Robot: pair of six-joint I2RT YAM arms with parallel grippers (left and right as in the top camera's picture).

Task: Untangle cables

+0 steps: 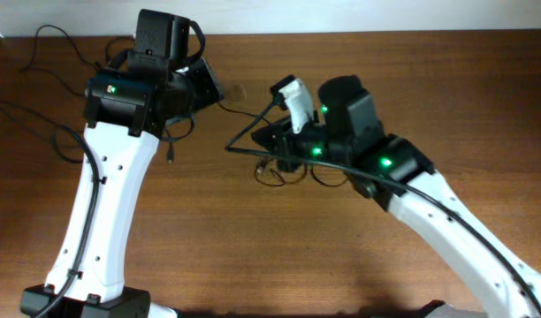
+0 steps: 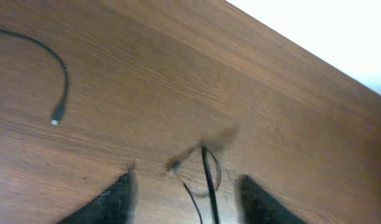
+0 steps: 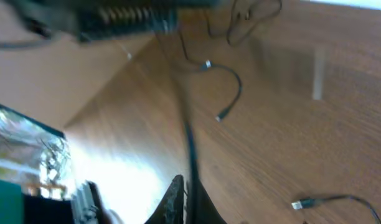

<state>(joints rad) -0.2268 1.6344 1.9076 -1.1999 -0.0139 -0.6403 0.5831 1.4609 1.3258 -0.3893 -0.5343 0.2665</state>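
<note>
Plenty of bare desk (image 1: 253,256) to come in from the near side of the cable knot (image 1: 272,173), but the right arm (image 1: 385,168) hangs right over it, the left arm (image 1: 120,106) hogs the far-left, and a tight cord (image 1: 248,126) slants across just behind it.
</note>
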